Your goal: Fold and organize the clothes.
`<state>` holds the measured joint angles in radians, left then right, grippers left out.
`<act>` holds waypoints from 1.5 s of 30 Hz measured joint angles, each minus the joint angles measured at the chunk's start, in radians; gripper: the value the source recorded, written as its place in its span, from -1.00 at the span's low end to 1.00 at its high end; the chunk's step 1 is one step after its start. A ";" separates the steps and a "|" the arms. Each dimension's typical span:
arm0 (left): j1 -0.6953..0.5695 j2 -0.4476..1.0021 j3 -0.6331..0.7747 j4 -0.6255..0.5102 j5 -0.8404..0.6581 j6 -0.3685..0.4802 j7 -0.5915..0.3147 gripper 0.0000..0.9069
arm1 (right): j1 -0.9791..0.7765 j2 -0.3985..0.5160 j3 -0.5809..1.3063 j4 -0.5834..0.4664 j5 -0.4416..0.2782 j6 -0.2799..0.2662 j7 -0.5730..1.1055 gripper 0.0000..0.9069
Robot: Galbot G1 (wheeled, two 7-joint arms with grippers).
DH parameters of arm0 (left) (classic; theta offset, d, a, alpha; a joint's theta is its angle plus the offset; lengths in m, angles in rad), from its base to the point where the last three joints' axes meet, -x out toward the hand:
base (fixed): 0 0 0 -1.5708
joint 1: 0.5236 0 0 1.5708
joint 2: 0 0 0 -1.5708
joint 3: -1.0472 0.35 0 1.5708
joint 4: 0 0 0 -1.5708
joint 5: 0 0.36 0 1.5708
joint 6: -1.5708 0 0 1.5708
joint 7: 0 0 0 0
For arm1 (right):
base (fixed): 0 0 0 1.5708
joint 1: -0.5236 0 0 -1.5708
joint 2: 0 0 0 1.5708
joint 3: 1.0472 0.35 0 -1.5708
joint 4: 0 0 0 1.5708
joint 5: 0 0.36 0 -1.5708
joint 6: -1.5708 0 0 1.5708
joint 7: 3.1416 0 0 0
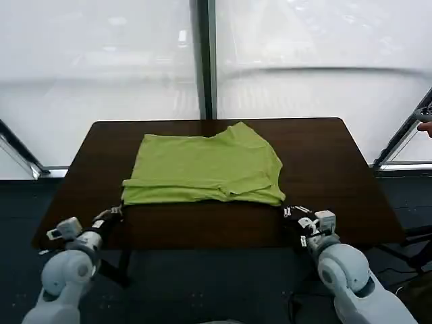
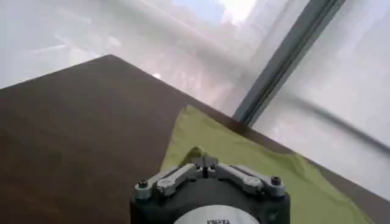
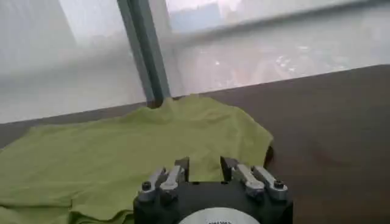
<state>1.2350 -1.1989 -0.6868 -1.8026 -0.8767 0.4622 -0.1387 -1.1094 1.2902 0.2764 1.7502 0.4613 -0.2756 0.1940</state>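
The clothes are one lime-green T-shirt (image 1: 206, 167), lying partly folded on the dark brown table (image 1: 317, 162). My left gripper (image 1: 113, 214) is at the shirt's near left corner. In the left wrist view the left gripper (image 2: 205, 163) is shut, and a small peak of green fabric (image 2: 195, 152) rises at its fingertips. My right gripper (image 1: 294, 213) is at the shirt's near right corner. In the right wrist view the right gripper (image 3: 205, 165) stands open over the shirt's edge (image 3: 152, 152), with nothing between its fingers.
Bare table top lies on both sides of the shirt and along the near edge (image 1: 202, 233). Behind the table runs a window wall with a dark post (image 1: 202, 61). A person's hand (image 1: 425, 125) shows at the far right edge.
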 joint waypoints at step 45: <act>0.202 -0.016 -0.020 -0.123 0.051 0.035 -0.039 0.94 | -0.258 -0.253 0.076 0.291 0.103 -0.240 -0.008 0.72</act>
<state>1.4368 -1.2152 -0.7073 -1.9259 -0.8252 0.4972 -0.1773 -1.3674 1.0375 0.3520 2.0410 0.5640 -0.5152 0.1861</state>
